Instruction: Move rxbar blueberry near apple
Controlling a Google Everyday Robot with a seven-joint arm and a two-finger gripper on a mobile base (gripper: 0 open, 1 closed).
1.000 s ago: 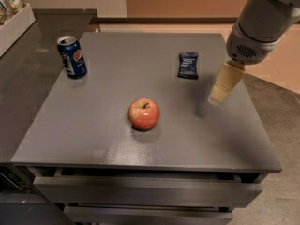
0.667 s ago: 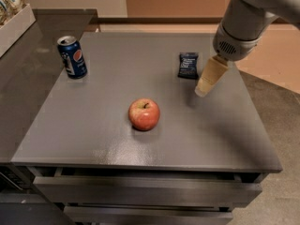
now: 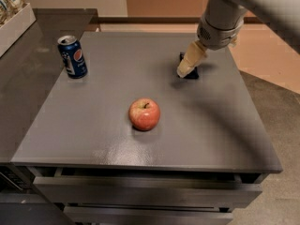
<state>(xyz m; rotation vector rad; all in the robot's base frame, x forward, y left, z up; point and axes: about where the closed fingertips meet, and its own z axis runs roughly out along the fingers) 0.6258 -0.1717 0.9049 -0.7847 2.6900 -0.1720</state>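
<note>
A blue Pepsi can [image 3: 72, 56] stands upright at the grey tabletop's [image 3: 220, 125] far left. Drawers [image 3: 140, 190] sit under its front edge. A white bin [image 3: 16, 25] rests on the dark counter [image 3: 23, 88] alongside. The pincer [image 3: 183, 71] hangs over the tabletop's far right.

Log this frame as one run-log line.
phase: pre-grasp | gripper: over rxbar blueberry, back right of table | apple: centre, apart from rxbar blueberry | Pepsi can: back left | task: not done
</note>
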